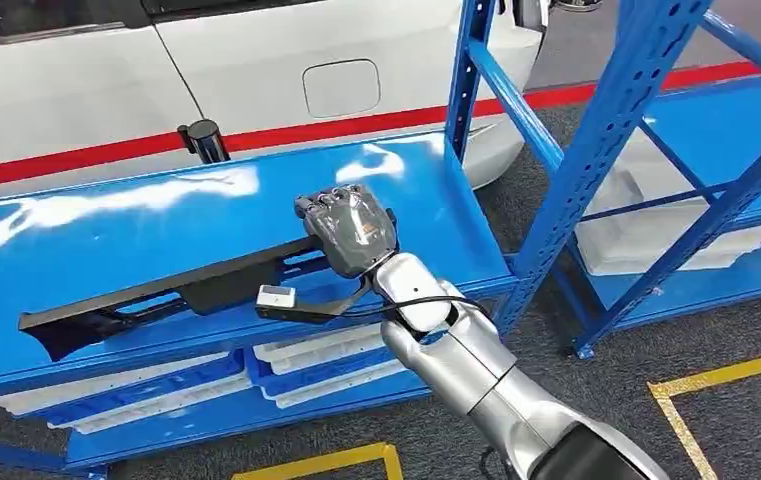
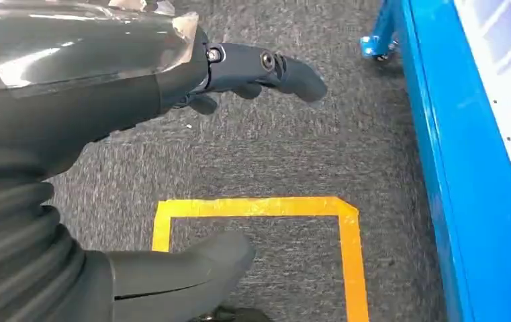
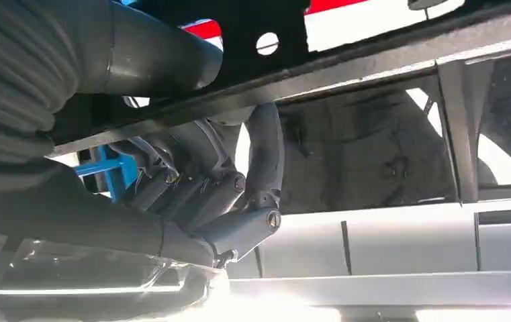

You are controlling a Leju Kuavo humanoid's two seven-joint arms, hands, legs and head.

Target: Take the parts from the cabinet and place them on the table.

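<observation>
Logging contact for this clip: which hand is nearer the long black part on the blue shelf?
Right. The right hand grips the long black part near its end; the left hand hangs open over grey carpet, beside the rack.

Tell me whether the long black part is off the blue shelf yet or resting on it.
Cannot tell for sure. The long black part lies along the blue shelf front edge with the right hand gripping one end; any gap beneath it is not visible.

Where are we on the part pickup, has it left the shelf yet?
Reach and grasp look done: the right hand grips the long black part at its right end. The part looks low over the blue shelf; whether it has lifted clear is unclear. Left hand holds nothing. Left: carrying it to the table.
</observation>
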